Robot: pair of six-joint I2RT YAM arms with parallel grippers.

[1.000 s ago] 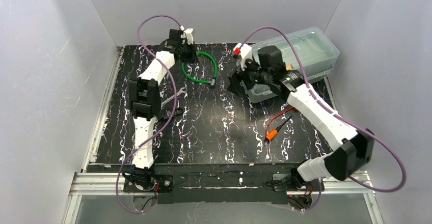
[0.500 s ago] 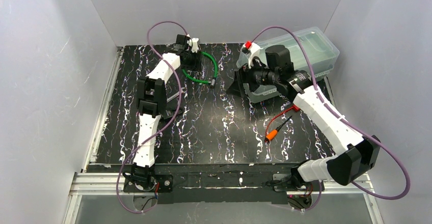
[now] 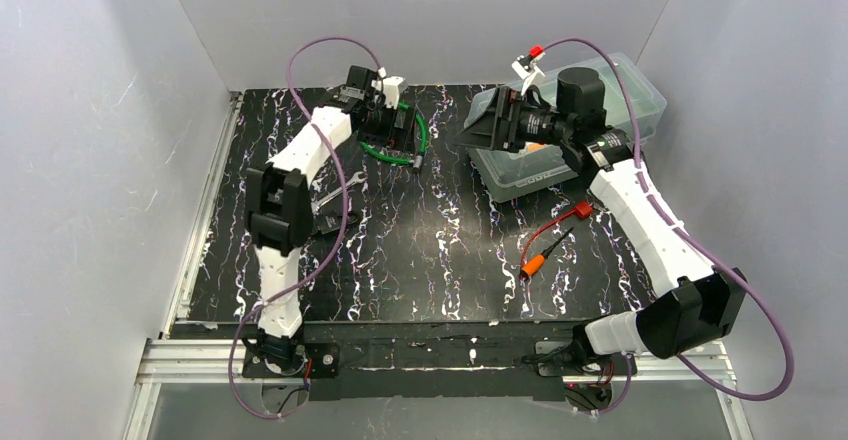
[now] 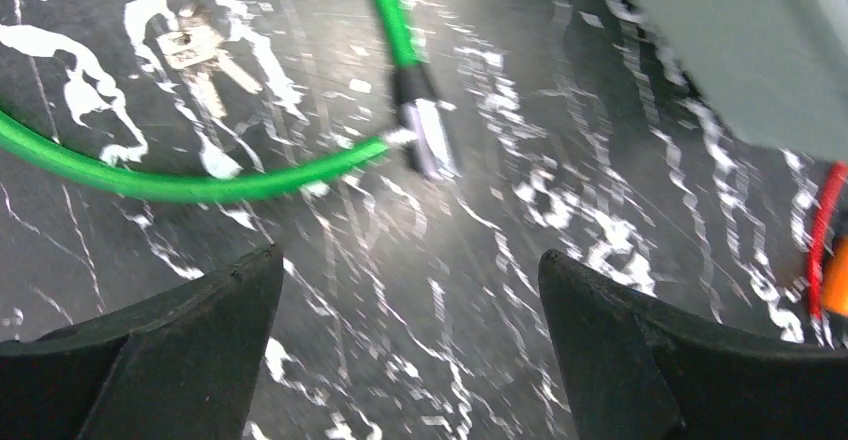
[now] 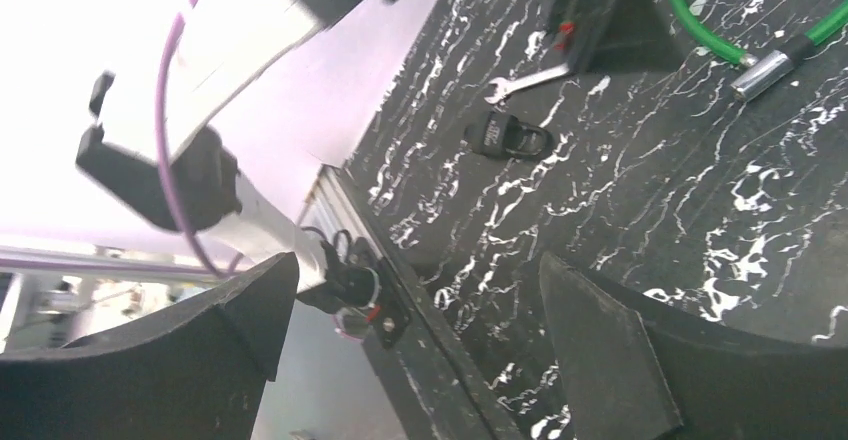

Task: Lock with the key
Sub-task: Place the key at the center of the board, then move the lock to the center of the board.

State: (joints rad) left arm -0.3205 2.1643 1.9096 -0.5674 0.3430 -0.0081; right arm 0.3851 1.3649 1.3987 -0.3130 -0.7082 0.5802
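Note:
A small bunch of keys (image 4: 200, 52) lies flat on the black marbled mat, inside the loop of a green cable (image 4: 180, 182) with a metal end piece (image 4: 430, 140). My left gripper (image 4: 408, 258) hovers open just near of them, with nothing between its fingers. A black padlock (image 5: 505, 138) lies on the mat beside the left arm, close to a wrench (image 5: 530, 80). My right gripper (image 3: 480, 130) is raised in front of the plastic bin, open and empty, pointing left across the mat.
A clear plastic bin (image 3: 600, 95) stands at the back right. A red lead with a red plug (image 3: 545, 245) lies right of centre. The green cable (image 3: 415, 135) curls at the back, under the left gripper (image 3: 405, 130). White walls close in three sides.
My left gripper has gone from shut to wide open and shifted a little right. The right arm has lifted and swung up toward the bin.

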